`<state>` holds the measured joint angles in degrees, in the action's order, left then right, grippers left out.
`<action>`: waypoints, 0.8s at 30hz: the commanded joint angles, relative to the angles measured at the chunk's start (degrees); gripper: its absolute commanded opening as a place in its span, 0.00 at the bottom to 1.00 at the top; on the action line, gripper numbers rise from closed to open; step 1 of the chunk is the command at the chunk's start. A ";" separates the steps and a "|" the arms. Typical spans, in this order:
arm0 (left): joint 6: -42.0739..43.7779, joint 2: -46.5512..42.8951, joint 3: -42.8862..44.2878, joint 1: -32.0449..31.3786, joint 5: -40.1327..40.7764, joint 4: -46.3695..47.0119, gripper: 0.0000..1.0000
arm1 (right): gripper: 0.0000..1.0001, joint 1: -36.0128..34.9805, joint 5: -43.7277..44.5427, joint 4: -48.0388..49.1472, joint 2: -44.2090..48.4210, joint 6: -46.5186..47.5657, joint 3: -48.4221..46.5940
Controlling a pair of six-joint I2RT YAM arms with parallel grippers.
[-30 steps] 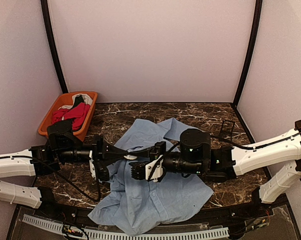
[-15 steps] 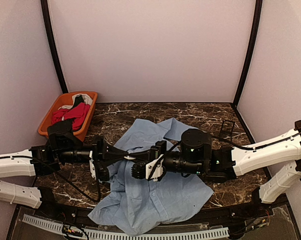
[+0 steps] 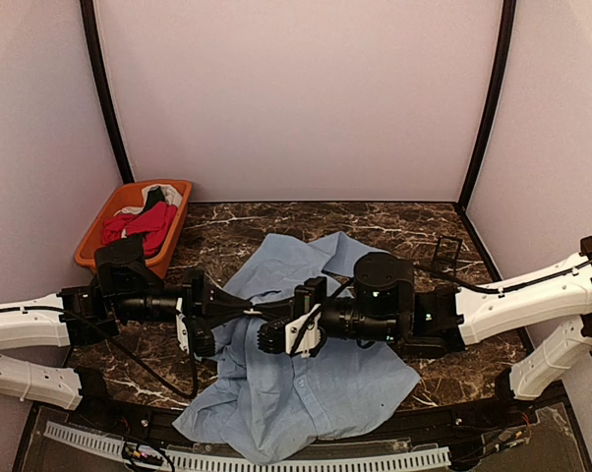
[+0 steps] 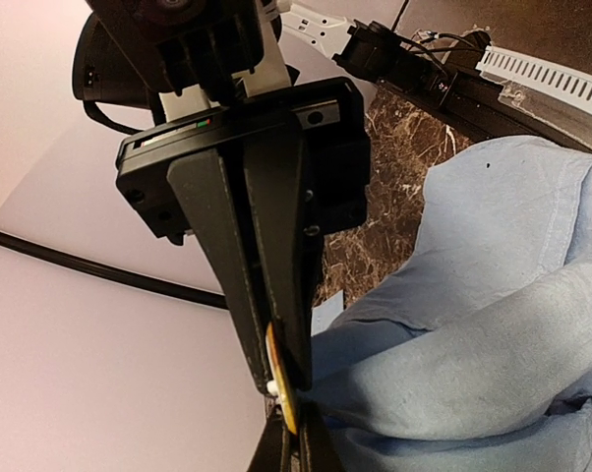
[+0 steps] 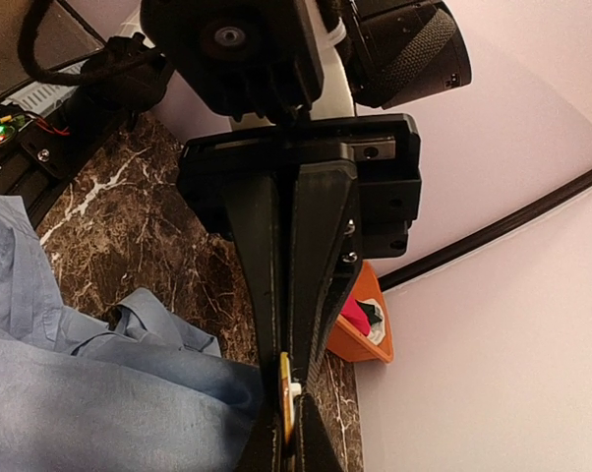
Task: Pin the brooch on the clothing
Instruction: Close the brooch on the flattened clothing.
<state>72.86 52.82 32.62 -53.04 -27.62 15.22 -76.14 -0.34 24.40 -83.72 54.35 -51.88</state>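
Observation:
The light blue shirt (image 3: 306, 379) lies crumpled on the marble table in the top view. Above it my left gripper (image 3: 245, 310) and right gripper (image 3: 272, 317) meet tip to tip. The brooch (image 3: 258, 312), a thin yellow-orange disc with a white back, is held edge-on where they meet. In the left wrist view my left gripper (image 4: 283, 379) is shut on the brooch (image 4: 284, 398), and the shirt lies well below the fingers. In the right wrist view my right gripper (image 5: 288, 379) is shut on the brooch (image 5: 286, 403), with the shirt (image 5: 99, 393) below it.
An orange bin (image 3: 94, 236) with red, black and white garments stands at the back left; it also shows in the right wrist view (image 5: 370, 344). A small black wire stand (image 3: 448, 254) is at the back right. A white slotted rail (image 3: 276, 460) runs along the front edge.
Almost nothing. Both grippers stay tip to tip on the brooch; the right gripper has closed.

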 commanded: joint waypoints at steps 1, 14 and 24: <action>2.59 -1.53 0.33 -0.09 0.58 3.07 0.01 | 0.00 -0.50 -3.95 -10.52 -1.23 -2.17 -2.64; 3.96 -2.13 0.25 -0.13 -0.04 1.83 0.01 | 0.13 -0.48 -6.60 -19.05 -6.01 -4.38 -8.54; 4.10 -2.46 0.25 -0.12 0.04 1.61 0.01 | 0.35 -0.17 -4.15 -17.31 -4.28 -4.97 -7.77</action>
<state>76.58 51.81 32.38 -52.80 -25.93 9.98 -75.70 -2.79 8.40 -87.31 50.70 -60.31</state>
